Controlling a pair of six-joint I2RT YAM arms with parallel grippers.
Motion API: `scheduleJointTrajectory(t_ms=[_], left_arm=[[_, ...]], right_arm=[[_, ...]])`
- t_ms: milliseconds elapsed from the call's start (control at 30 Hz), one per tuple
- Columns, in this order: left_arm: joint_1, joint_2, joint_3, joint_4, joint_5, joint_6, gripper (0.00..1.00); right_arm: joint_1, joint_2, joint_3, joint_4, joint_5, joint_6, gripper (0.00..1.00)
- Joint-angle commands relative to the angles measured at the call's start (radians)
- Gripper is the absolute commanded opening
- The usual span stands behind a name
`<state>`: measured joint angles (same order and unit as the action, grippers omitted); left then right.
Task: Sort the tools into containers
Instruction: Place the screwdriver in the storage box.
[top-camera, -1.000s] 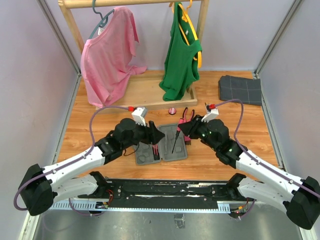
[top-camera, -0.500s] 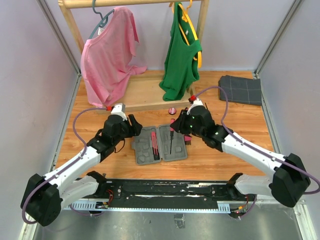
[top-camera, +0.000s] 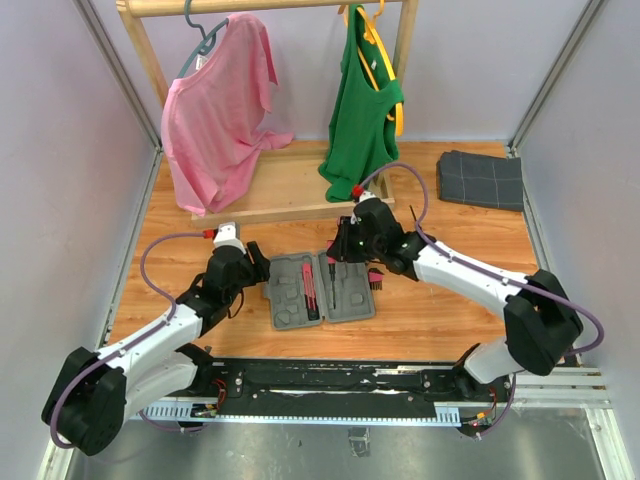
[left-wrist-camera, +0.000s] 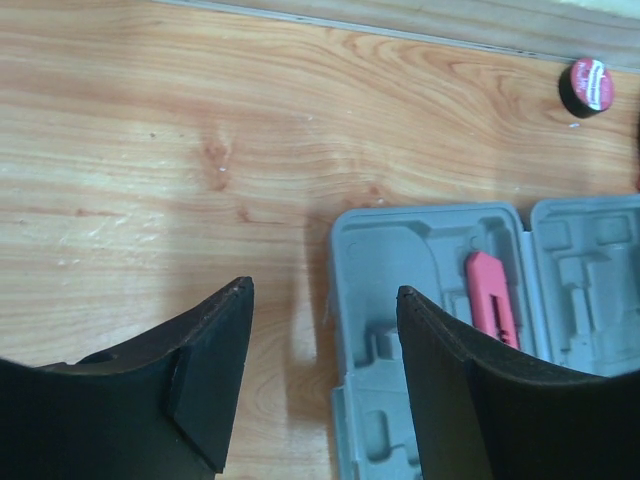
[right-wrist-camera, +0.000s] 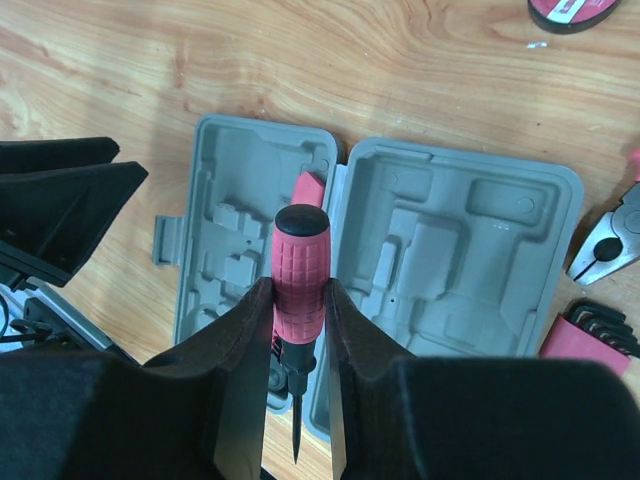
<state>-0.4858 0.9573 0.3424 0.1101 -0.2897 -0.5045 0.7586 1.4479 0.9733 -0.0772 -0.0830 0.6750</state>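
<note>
While the open grey case (top-camera: 292, 300) lies on the table (top-camera: 450, 322) in the top view, the left wrist view shows the left gripper (left-wrist-camera: 325, 292) spread beside it. In the right wrist view, the right gripper (right-wrist-camera: 297, 305) pinches a red screwdriver (right-wrist-camera: 300, 262) above the case.

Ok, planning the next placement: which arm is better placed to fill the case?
Right: the right gripper holds a red-handled screwdriver at the open case; the left gripper hangs open, empty.

Knife-like tool (left-wrist-camera: 490, 300) in case (left-wrist-camera: 420, 225)
</note>
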Motion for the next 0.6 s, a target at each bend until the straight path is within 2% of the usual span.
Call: scheduleJointTrajectory(t_ms=[0,567], left_arm=[[0.007,-0.027,-0.023,0.081,-0.083,-0.002,0.63],[0.007,0.001,-0.031,0.114,-0.103,0.011,0.63]], right_arm=[[0.012,0.056,0.044,-0.009,-0.043,-0.022,0.22],[0.011,0.205,0.104,0.026,-0.057,-0.058,0.23]])
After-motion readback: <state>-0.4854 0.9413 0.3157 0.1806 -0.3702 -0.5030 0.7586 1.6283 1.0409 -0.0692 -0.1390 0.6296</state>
